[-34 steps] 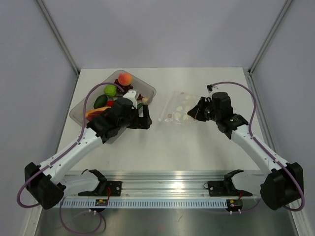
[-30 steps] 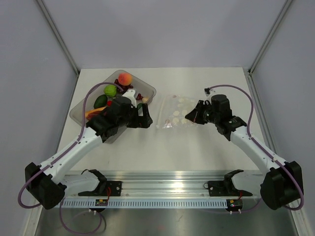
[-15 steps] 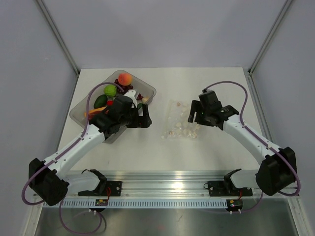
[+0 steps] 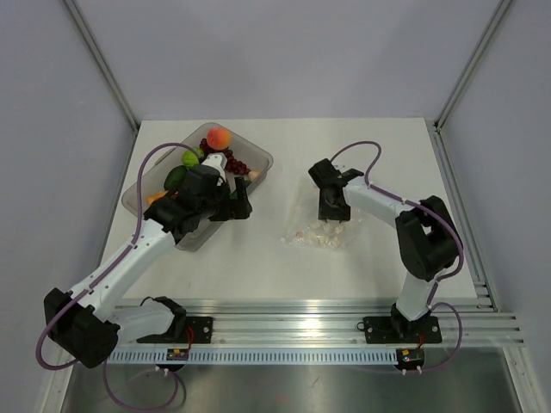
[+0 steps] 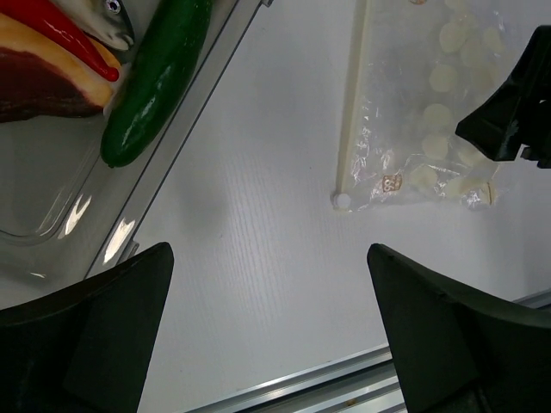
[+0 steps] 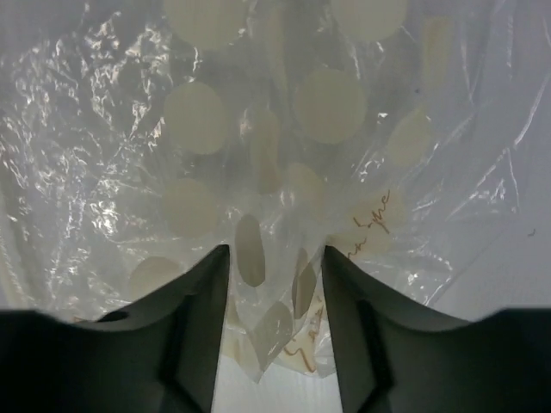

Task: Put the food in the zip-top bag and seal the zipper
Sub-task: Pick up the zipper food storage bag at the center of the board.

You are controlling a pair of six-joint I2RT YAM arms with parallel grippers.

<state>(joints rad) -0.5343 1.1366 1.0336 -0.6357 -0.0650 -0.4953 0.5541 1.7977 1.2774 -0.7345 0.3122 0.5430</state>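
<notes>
Nearest the bases, find the zip-top bag (image 4: 312, 232) crumpled flat on the table (image 4: 258, 267), right of centre. Note the zipper (image 5: 351, 103) along its left edge, running near to far and facing the tray (image 5: 43, 232) (so, mouth toward the food). Over the bag's near part, see the right end effector (image 4: 332, 211) pointing down, fingers (image 6: 194, 327) partly apart astride a ridge of plastic, not visibly pinching it. Farther left, see the left end effector (image 4: 242, 203) spread wide, holding nothing, at the tray's rim, clearly nearer the food (image 4: 219, 138), with cucumber (image 5: 159, 73) and chili (image 5: 60, 30) closest.
</notes>
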